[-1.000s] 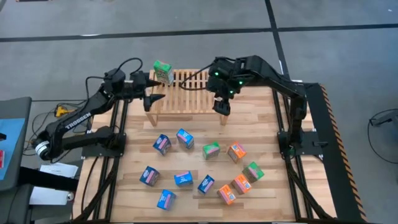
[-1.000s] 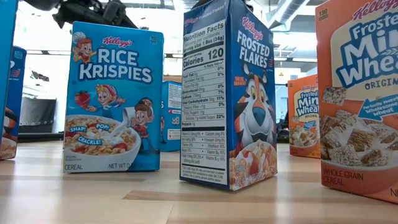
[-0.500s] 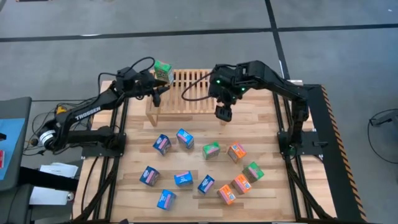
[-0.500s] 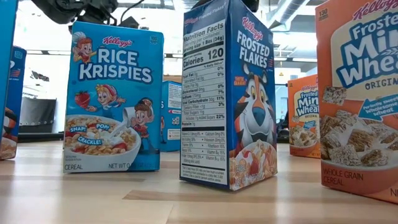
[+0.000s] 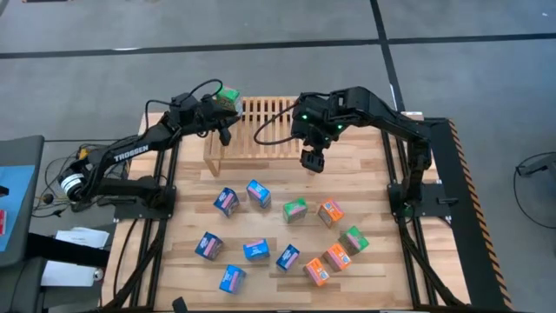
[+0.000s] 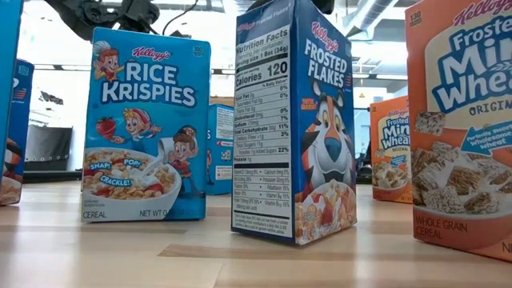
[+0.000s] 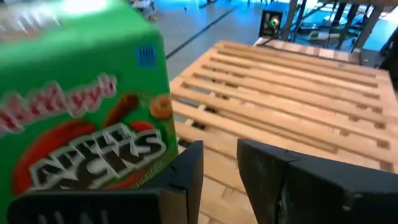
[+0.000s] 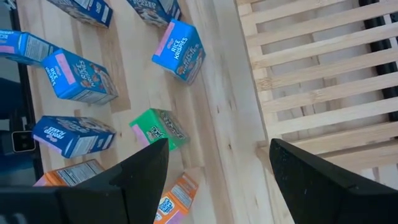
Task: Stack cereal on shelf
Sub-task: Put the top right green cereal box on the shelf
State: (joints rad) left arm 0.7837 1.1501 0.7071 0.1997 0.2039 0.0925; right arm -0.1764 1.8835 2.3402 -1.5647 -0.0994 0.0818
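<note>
We're seeing the left gripper (image 7: 217,171) sitting at the shelf's (image 5: 265,126) left end, fingers nearly together with nothing between them; the green Apple Jacks box (image 7: 81,118) is standing just beside them on the slats. Right gripper (image 5: 312,162) is hanging spread wide and empty, beside the shelf's front edge.

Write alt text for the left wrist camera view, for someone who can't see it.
A green Apple Jacks cereal box fills the near side of the view, standing at one corner of a slatted light-wood shelf. The left hand sits beside the box, its two dark fingers close together with nothing between them. The shelf's other slats shown are bare.
</note>
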